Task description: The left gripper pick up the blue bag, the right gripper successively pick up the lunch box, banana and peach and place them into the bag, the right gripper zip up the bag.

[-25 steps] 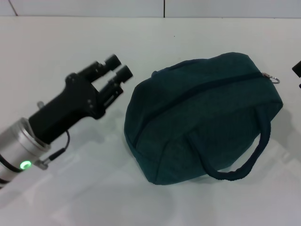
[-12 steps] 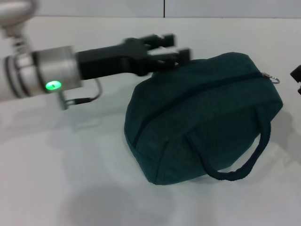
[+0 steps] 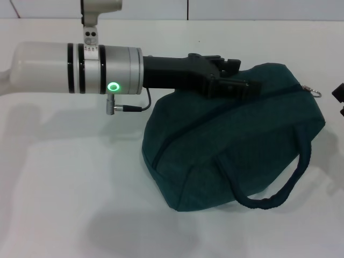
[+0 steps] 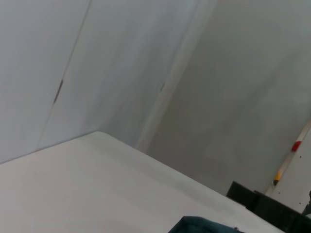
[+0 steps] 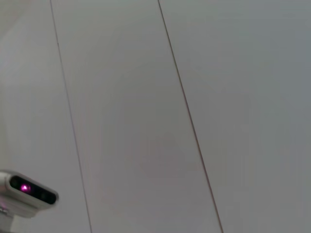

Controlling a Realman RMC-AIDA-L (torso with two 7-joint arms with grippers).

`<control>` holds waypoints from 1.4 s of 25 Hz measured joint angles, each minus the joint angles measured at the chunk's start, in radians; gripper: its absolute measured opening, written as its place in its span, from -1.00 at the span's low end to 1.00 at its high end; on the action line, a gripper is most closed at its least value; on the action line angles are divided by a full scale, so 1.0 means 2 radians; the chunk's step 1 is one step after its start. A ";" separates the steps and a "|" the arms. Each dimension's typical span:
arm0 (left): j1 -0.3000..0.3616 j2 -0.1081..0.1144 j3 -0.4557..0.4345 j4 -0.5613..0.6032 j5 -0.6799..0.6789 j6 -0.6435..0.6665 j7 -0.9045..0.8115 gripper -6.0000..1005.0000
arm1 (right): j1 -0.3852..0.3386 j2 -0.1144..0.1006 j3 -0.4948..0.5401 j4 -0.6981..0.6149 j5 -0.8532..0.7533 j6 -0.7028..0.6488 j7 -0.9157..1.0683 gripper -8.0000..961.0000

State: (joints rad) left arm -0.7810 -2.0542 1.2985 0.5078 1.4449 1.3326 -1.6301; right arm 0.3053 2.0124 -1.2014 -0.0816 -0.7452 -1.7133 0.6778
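Surface [image 3: 70,188]: white, plain, runs back to a pale panelled wall.
Blue bag [image 3: 231,156]: lies directly on the surface, right of centre, on its side, zipper closed.
Handle [image 3: 279,188]: one cord loop drapes toward the near edge, resting on the surface.
Zipper ring pull [image 3: 313,90]: at the bag's far right end.

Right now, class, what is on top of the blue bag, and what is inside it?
The left gripper reaches across the blue bag's top. The bag looks closed, so its inside is hidden.
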 joint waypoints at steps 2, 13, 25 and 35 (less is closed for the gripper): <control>0.002 -0.004 -0.001 0.007 0.004 -0.004 -0.002 0.74 | 0.000 0.000 0.000 0.000 0.000 0.009 -0.001 -0.09; 0.003 -0.011 0.001 0.010 0.009 -0.013 0.017 0.26 | -0.003 -0.002 0.003 0.001 0.002 0.056 -0.065 -0.13; 0.010 -0.015 -0.002 0.010 -0.009 -0.013 0.067 -0.34 | 0.004 -0.001 -0.021 -0.002 -0.001 0.087 -0.117 -0.22; 0.006 -0.016 -0.002 0.010 -0.009 -0.014 0.070 -0.88 | 0.031 0.003 -0.033 -0.009 -0.001 0.096 -0.135 -0.26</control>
State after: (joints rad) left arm -0.7694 -2.0867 1.2952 0.5277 1.4270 1.3052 -1.4907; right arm 0.3679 2.0190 -1.2667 -0.0991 -0.7470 -1.5210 0.4074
